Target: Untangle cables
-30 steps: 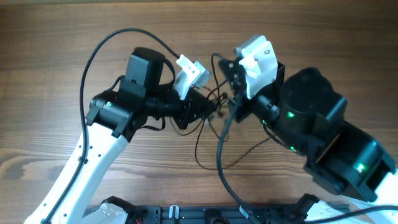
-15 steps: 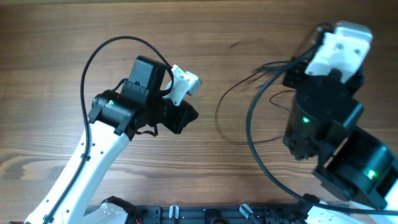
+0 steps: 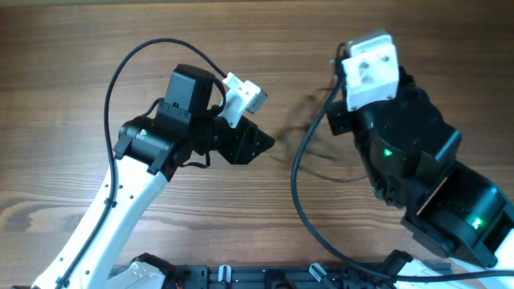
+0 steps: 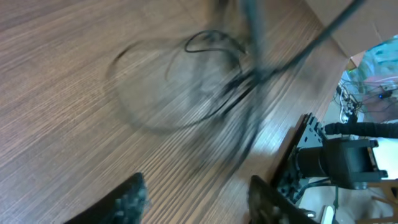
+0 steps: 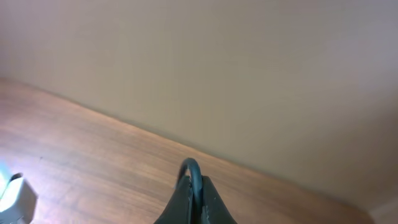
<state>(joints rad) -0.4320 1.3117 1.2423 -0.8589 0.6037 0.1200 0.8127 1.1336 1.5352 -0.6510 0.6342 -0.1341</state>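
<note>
several thin black cables (image 4: 249, 76), blurred loops | left gripper (image 4: 198, 190) parted, empty | right gripper (image 5: 191, 186) pinching cables

The left arm (image 3: 120, 201) reaches from the near-left edge toward the middle. The left gripper (image 4: 196, 202) points right, well above the counter (image 4: 74, 93), its fingers spread with nothing between them. The right arm (image 3: 418, 168) stands at the near right, its wrist tipped upward. The right gripper (image 5: 191, 198) is pinched together on a loop of the cables (image 5: 190, 167).
</note>
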